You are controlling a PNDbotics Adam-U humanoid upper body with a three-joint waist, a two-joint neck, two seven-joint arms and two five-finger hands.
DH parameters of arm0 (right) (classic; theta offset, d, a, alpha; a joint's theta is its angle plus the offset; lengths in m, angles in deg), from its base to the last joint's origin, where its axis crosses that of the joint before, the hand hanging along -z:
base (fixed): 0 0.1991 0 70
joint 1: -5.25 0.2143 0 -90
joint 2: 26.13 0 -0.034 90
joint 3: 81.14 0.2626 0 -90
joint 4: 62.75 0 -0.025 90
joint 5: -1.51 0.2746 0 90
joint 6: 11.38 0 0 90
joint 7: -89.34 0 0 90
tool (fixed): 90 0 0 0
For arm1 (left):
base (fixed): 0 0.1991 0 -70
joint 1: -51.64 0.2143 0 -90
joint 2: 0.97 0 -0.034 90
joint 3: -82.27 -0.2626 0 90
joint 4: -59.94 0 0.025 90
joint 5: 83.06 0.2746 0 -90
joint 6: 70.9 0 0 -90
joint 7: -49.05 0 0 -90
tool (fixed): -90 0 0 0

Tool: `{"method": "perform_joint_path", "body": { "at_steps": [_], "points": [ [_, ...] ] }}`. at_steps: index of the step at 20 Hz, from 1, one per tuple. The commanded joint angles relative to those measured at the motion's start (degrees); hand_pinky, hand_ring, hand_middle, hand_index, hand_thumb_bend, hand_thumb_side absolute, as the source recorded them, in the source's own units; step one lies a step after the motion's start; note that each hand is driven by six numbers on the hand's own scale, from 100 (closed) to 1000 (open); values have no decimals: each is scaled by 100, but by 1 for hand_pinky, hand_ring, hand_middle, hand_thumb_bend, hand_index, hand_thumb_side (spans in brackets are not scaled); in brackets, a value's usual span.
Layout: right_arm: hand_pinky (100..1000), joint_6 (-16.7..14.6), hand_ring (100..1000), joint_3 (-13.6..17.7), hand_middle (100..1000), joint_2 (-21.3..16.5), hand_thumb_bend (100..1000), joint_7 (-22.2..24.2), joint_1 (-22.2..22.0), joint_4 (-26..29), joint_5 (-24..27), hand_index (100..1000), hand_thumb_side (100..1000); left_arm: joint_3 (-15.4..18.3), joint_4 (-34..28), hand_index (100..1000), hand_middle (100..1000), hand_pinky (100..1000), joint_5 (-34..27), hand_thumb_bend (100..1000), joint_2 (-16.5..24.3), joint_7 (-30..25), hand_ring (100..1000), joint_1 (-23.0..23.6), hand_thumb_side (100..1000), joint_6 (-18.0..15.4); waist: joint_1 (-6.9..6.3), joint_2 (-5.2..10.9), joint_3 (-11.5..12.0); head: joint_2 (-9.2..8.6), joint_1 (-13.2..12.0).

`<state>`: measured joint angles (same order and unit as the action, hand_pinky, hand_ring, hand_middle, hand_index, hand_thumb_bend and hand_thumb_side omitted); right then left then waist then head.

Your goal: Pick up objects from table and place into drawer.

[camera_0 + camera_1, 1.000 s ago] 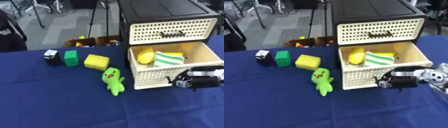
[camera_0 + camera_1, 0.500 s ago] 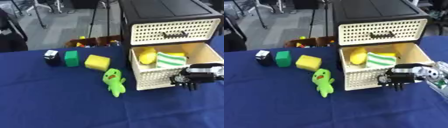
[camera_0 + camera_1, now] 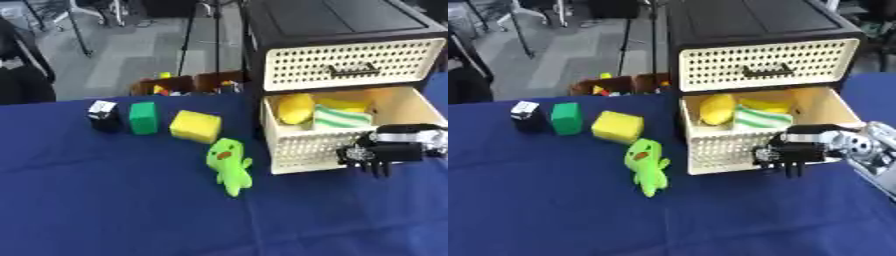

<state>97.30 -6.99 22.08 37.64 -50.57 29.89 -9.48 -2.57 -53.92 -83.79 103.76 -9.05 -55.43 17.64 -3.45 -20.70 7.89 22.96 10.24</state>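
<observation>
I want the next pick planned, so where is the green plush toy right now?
The green plush toy lies on the blue table near the middle of the left eye view, just left of the open drawer and in front of the yellow block.

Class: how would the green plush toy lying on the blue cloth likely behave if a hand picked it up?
The plush toy looks soft and stuffed, so it is probably light and would squash somewhat. Its narrow lower end may droop. Lying flat, it seems unlikely to roll.

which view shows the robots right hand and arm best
The right eye view: the right hand sits at the open drawer front with its silver forearm visible behind it. The left eye view shows the same hand near the picture's edge, the forearm mostly cut off.
</observation>
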Motion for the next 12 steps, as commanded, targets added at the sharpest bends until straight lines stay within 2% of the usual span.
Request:
{"method": "perform_joint_path", "body": {
  "at_steps": [1,12],
  "points": [
    [615,-29,823,38,803,-66,100,-26,85,-104,-39,861,1000,93,-73,945,699,412,1,509,90,14,567,-12,935,9,0,66,33,-107,18],
    [623,-151,835,54,823,36,100,-298,307,-416,-276,864,1000,79,-73,945,699,412,-10,508,79,-12,565,-8,937,0,7,39,119,-175,41]
  ]
}}
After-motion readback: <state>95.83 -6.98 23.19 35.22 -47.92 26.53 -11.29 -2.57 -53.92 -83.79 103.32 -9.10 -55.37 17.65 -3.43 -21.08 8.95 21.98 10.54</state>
